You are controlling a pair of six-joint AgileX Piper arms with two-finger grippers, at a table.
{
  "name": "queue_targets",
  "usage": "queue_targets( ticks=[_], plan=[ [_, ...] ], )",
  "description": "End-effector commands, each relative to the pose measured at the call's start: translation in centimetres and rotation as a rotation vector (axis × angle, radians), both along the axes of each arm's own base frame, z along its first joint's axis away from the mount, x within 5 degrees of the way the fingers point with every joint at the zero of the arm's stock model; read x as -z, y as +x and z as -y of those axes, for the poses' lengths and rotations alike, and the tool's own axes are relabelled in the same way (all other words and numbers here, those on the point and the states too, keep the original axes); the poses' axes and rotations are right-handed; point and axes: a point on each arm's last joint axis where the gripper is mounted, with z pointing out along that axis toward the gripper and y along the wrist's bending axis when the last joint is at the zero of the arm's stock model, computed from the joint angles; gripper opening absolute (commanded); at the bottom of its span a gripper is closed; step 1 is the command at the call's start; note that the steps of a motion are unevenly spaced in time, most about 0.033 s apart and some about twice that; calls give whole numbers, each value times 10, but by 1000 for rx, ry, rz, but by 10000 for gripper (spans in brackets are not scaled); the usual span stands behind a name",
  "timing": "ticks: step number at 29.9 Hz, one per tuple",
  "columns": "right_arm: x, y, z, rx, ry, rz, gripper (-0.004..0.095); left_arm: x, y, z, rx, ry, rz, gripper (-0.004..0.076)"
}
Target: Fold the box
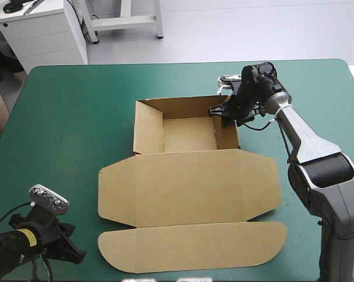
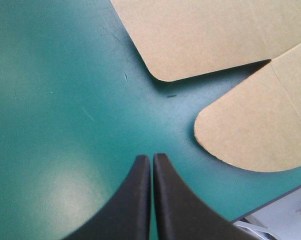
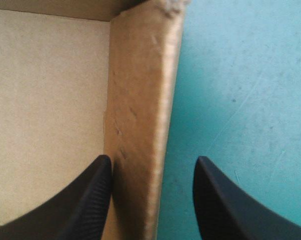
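1. Though close to the box [image 1: 183, 170], touches none of it: at the table's [image 1: 65, 106] near left corner, the left gripper [image 2: 151, 158], black fingers [image 2: 133, 200] pressed together into one pointed arch, nothing between them.
2. Just ahead of those fingertips, across a strip of bare teal-green cover [image 2: 55, 100]: two rounded brown flap ends lying flat, with a dark notch between them. Nearer the table's front edge, the end of the tuck strip [image 2: 240, 135]; beyond it, the side ear [image 2: 190, 40] of the lid.
3. Farther in, spread flat over the near half of the table: the lid [image 1: 189, 194], wide, with rounded ears at both sides and the tuck strip along its near edge.
4. Past the fold line, toward the table's middle: the open tray [image 1: 189, 135], with left, far and right walls raised and the floor bare.
5. Farthest off, at the far end of the tray's right wall [image 3: 140, 100]: the right gripper [image 3: 153, 159], fingers spread wide astride that wall, one over the tray floor, the other outside over the cover. Cannot tell whether either finger touches the board.
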Motion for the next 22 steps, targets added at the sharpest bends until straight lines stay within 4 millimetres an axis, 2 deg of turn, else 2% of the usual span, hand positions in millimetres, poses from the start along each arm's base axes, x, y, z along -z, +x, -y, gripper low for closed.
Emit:
queue_targets(
  ticks=[1, 12, 17, 22],
  plan=[
    [-30, -7, 3, -3, 36, 57, 352, -9, 4, 2, -2, -32, 67, -8],
    [-25, -6, 0, -46, 37, 52, -4, -10, 4, 2, -2, -33, 69, -8],
    [-28, -5, 2, -73, 10, 75, -20, -10, 4, 2, -2, -33, 70, -8],
    [-51, 0, 7, -60, 24, 157, -20, -10, 4, 2, -2, -33, 70, -8]
  ],
)
